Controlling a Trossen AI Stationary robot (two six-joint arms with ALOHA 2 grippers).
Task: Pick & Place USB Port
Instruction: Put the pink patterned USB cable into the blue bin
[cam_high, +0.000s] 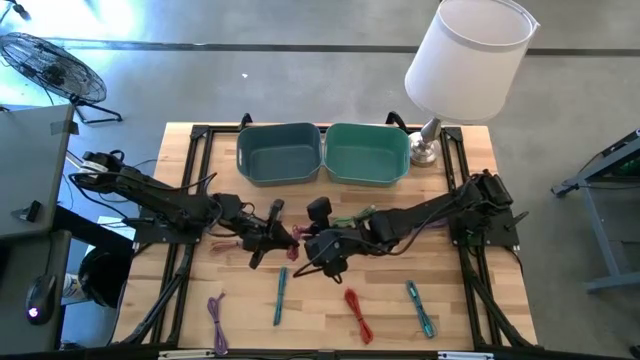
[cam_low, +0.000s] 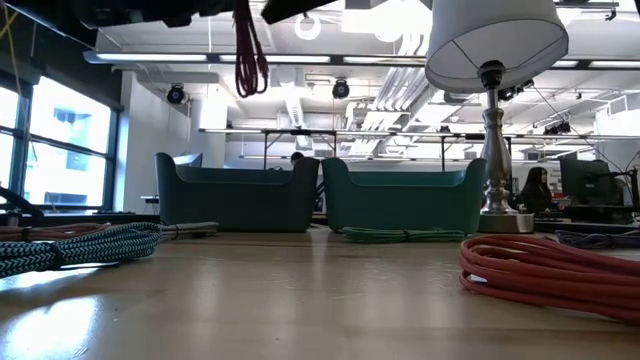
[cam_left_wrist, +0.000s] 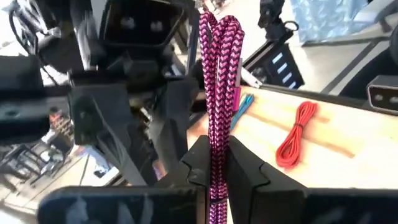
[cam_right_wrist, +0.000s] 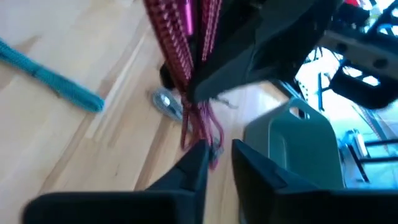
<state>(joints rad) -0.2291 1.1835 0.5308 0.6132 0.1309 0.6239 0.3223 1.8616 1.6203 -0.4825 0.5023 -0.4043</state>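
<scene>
Left claw (cam_left_wrist: 217, 165) clenched on a bundled magenta cable (cam_left_wrist: 219, 93), held off the tabletop (cam_high: 450, 320) mid-table (two bins (cam_high: 322, 153) lie beyond). Right claw (cam_right_wrist: 214, 158) sits close beside the cable's hanging end, fingers parted, holding nothing.

Wooden table (cam_high: 200, 290) with bins, lamp and cables

We see two bins (cam_high: 279, 154) touching, the lamp (cam_high: 424, 148) just beside them; purple (cam_high: 217, 320), teal (cam_high: 280, 296), red (cam_high: 358, 313) cables lie well apart from them.

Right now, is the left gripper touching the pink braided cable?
Touching. The left wrist view shows the left gripper closed on the pink braided cable, both fingers pressed against it.
</scene>
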